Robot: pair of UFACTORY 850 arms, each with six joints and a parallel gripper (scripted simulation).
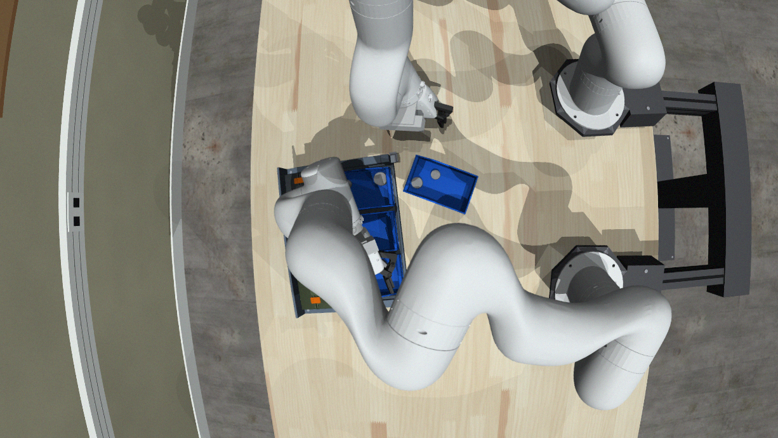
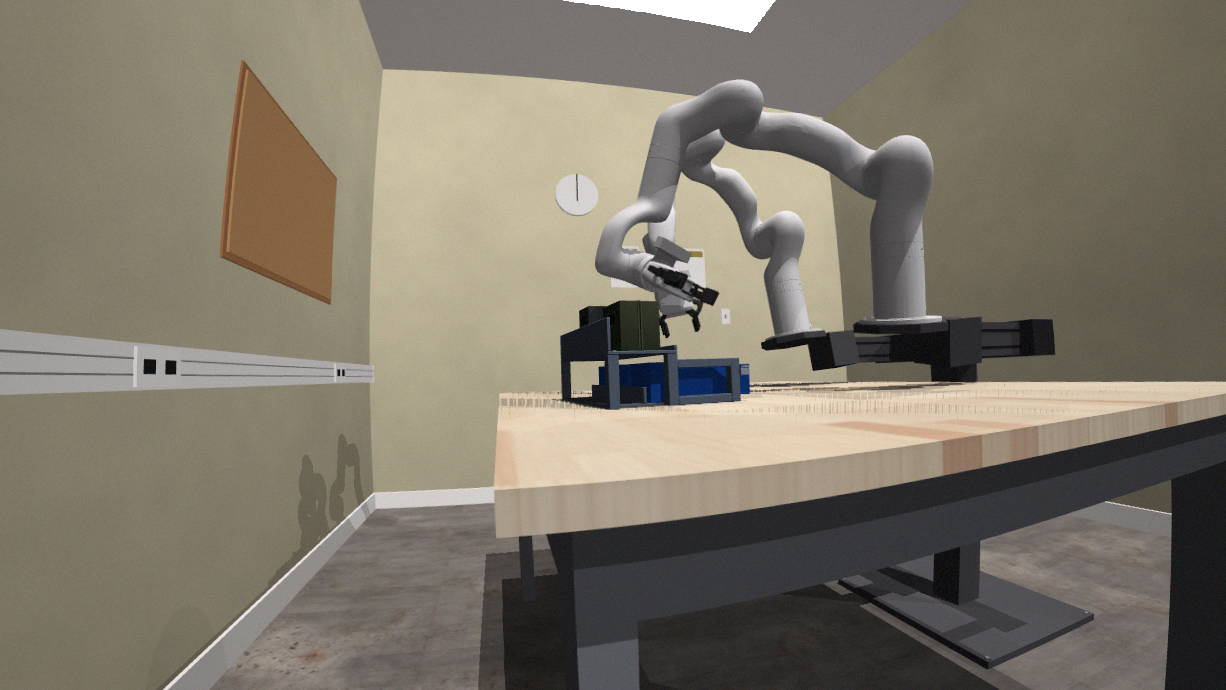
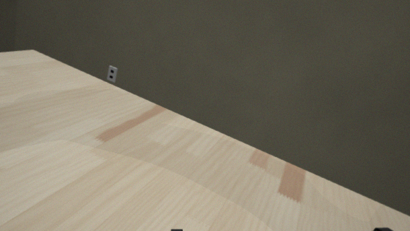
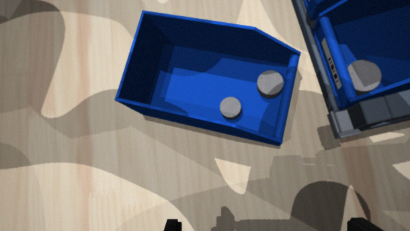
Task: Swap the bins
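The bin with the parts, a blue open bin [image 1: 448, 190] [image 4: 191, 84], stands upright on the table, its low front toward the shelf; two grey discs lie in it. The shelf [image 1: 400, 220] [image 2: 673, 377] [image 4: 331, 97] holds blue bins in its lower row. The bin at one end [image 1: 370, 190] [image 4: 370, 37] holds a grey disc. The middle bin [image 1: 379, 231] shows no parts in its visible area. My left gripper [image 1: 391, 273] is open above the third bin, partly hiding it. My right gripper [image 1: 444, 117] [image 2: 681, 327] [image 4: 265, 223] is open beside and above the table bin, touching nothing.
Dark green boxes [image 2: 633, 325] stand on the shelf's upper board. Orange pieces [image 1: 315, 300] show at the shelf's back. The left arm [image 1: 332, 255] arches over the shelf and hides part of it. The left wrist view shows only wood table [image 3: 151, 188] and wall.
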